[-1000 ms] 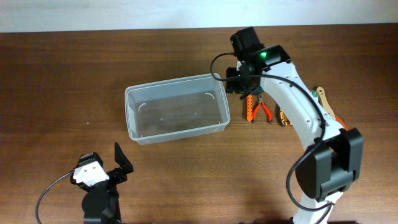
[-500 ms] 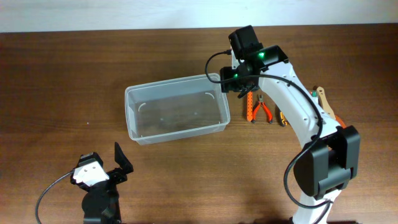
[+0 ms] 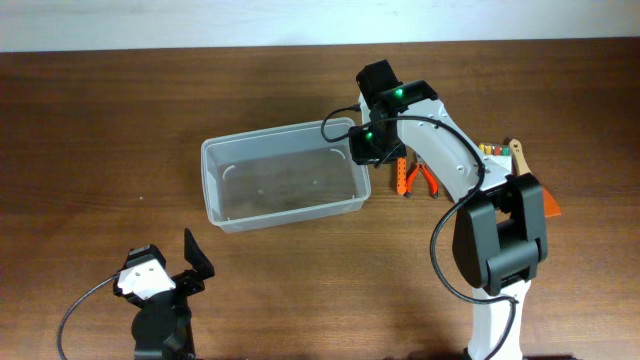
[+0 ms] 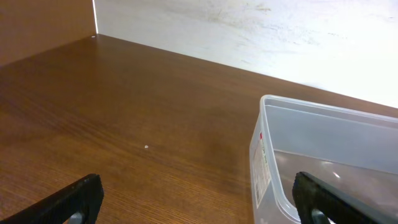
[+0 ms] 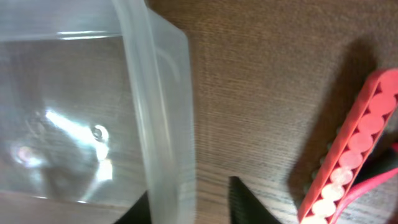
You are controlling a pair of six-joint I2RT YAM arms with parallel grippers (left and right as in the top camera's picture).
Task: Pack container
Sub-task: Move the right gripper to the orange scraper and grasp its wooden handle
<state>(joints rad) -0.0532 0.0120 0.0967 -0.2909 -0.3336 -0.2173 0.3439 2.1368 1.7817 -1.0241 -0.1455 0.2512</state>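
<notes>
The container (image 3: 285, 178) sits near the middle of the table (image 3: 100, 120), its long sides running from 9 to 3 o'clock. The right gripper (image 3: 364, 148) hangs over its 3 o'clock end wall. In the right wrist view the 2 fingers (image 5: 245, 205) are spread and straddle that wall, 1 inside and 1 outside, with a gap showing on the outer side. Just beyond, at 3 o'clock, a red bit holder (image 3: 402, 176) and orange-handled pliers (image 3: 425, 179) lie on the wood. The left gripper (image 3: 188, 262) rests well apart, at 7 o'clock of the container, with its jaws spread wide and its camera facing the container's near corner.
</notes>
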